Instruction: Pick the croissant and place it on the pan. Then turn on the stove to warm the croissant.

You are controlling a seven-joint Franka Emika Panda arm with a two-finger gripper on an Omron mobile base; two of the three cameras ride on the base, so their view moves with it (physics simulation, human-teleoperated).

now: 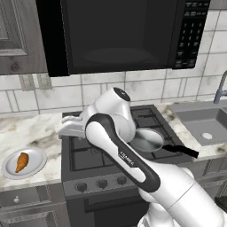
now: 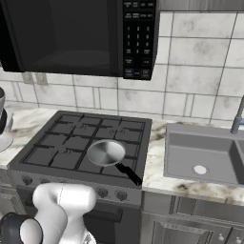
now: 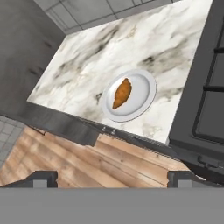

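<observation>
Above the marble counter (image 3: 144, 43), the claw (image 3: 113, 177) gapes wide, empty.

Text on the microwave keypad and robot arm

gripper (image 3: 112, 178) wide open, aloft

I count one croissant (image 1: 21, 162), one plate (image 1: 36, 165), one pan (image 1: 147, 140), one stove (image 1: 84, 157), one microwave (image 1: 119, 33) and one sink (image 1: 201, 124).
</observation>
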